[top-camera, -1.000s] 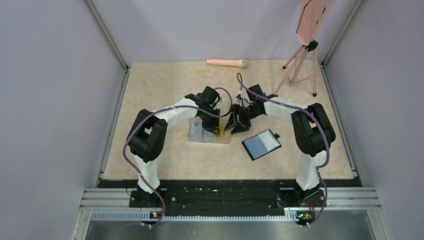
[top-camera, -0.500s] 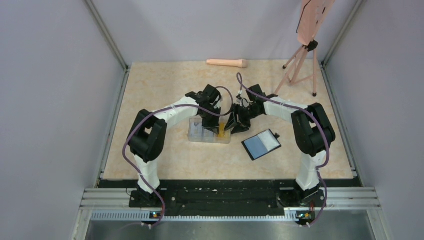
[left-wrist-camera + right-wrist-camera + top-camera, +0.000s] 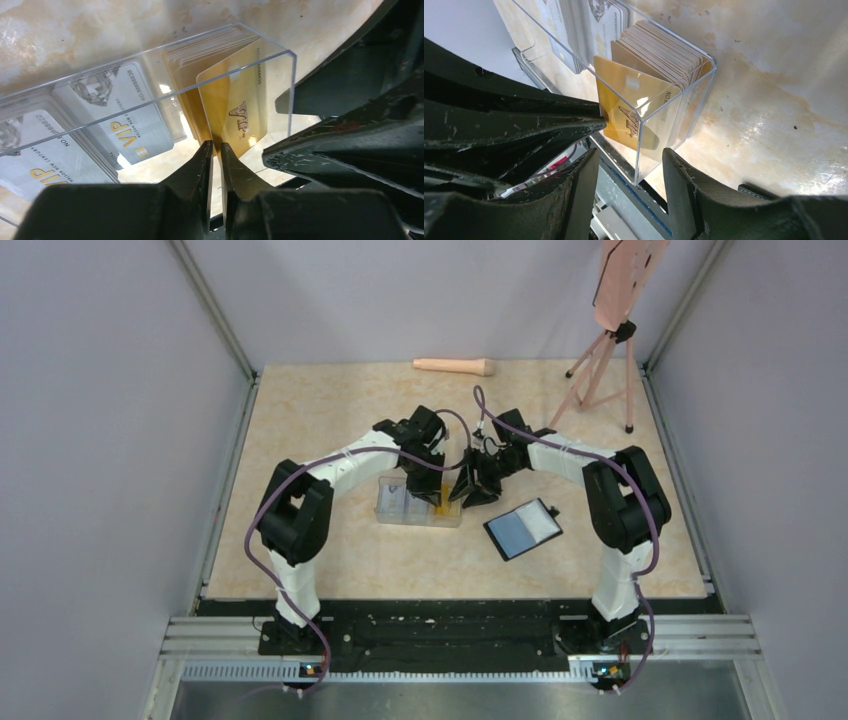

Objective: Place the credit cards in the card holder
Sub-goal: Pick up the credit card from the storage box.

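Observation:
A clear plastic box (image 3: 418,505) holds grey-white cards (image 3: 127,120) and a stack of yellow-orange cards (image 3: 669,55). My left gripper (image 3: 217,150) is shut on the edge of one yellow-orange card (image 3: 235,107), which stands tilted away from the stack inside the box; it also shows in the right wrist view (image 3: 629,107). My right gripper (image 3: 630,170) is open, its fingers straddling the box's end corner (image 3: 659,135). In the top view both grippers meet over the box's right end (image 3: 440,498). The card holder (image 3: 523,528) lies open on the table, blue-grey inside up, right of the box.
A pink tripod (image 3: 600,360) stands at the back right. A peach-coloured cylinder (image 3: 455,366) lies at the far edge. Grey walls enclose the table on three sides.
The left wrist has shifted slightly right and up over the box's right end. The right arm, the box and the card holder have not moved.

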You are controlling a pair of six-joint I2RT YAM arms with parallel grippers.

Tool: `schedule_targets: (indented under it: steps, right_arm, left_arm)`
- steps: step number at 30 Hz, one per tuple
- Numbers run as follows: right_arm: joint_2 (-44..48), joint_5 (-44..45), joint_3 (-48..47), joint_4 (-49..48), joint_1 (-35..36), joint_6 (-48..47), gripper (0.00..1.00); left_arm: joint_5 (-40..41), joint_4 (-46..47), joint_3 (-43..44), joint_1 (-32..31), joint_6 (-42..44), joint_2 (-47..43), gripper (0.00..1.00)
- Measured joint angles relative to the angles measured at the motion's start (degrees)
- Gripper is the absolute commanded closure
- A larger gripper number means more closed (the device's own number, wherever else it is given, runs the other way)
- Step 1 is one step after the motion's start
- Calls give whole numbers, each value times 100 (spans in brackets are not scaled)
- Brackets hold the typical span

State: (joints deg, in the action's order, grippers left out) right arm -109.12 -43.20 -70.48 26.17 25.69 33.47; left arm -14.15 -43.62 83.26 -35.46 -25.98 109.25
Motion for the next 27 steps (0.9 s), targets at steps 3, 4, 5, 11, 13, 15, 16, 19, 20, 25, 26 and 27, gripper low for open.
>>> schedule_targets:
  steps: [3,4,5,11,13,15,16,19,20,25,26,27]
  right_arm:
    - [0,0,0,-2,0,0,50]
    - [0,0,0,0,0,0,50]
    - [0,2,0,-2,0,0,50]
    - [0,2,0,-2,0,-2,50]
    - [0,2,0,0,0,-2,50]
    - [0,2,0,-2,0,-2,50]
    - [0,2,0,0,0,-2,50]
    - [0,2,0,-2,0,-2,50]
    - [0,4,0,0,0,-2,50]
    - [111,111,79,33,-13,-4,50]
    - [144,149,85,39,-24,-9,50]
    - [192,186,92,42,-39,-9,50]
  left_arm:
    - [-28,-42,101,-33,44,4,81]
    - [-42,-63,140,-39,57,7,80]
    - [-63,-103,192,-46,68,22,80]
    - [-105,-240,396,-52,190,278,81]
    - [-81,-302,433,-46,216,352,81]
    - [-63,-350,474,-46,238,404,81]
    - [-63,-356,481,-46,243,409,81]
    - [-83,-352,481,-46,238,409,80]
    - [-142,-328,476,-42,221,409,79]
    - [-341,-85,315,-37,76,291,78]
    - [-393,-35,286,-37,48,260,78]
    - [-448,31,249,-37,9,221,78]
